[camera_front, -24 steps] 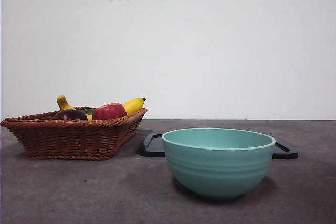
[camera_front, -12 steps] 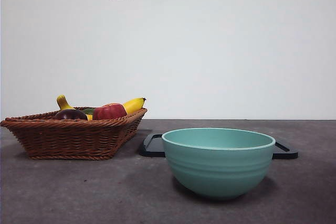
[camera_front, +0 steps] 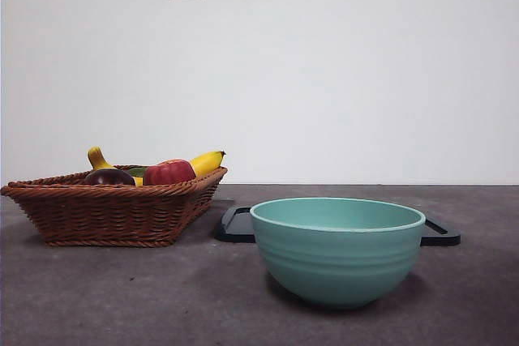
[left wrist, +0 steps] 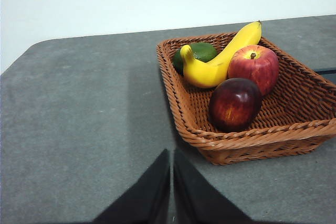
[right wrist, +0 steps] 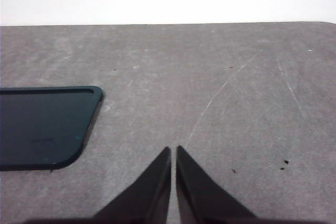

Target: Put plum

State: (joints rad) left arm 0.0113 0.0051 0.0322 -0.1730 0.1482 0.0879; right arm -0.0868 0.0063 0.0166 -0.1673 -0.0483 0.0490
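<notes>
Plum (left wrist: 234,104) lay in basket (left wrist: 252,142), at 7 o'clock from apple (left wrist: 253,68). Left end effector (left wrist: 171,182) and right end effector (right wrist: 173,179) sat pressed together, empty.

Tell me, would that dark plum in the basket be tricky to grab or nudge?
Probably a little. The plum looks round and glossy, so two narrow jaws might slip on it. Nudged, it would likely roll, though the basket wall and the apple close beside it should stop it.

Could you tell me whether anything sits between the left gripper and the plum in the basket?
Only the wicker basket's near rim lies between the shut left gripper and the plum; from above the plum is uncovered, with the apple and banana behind it.
</notes>
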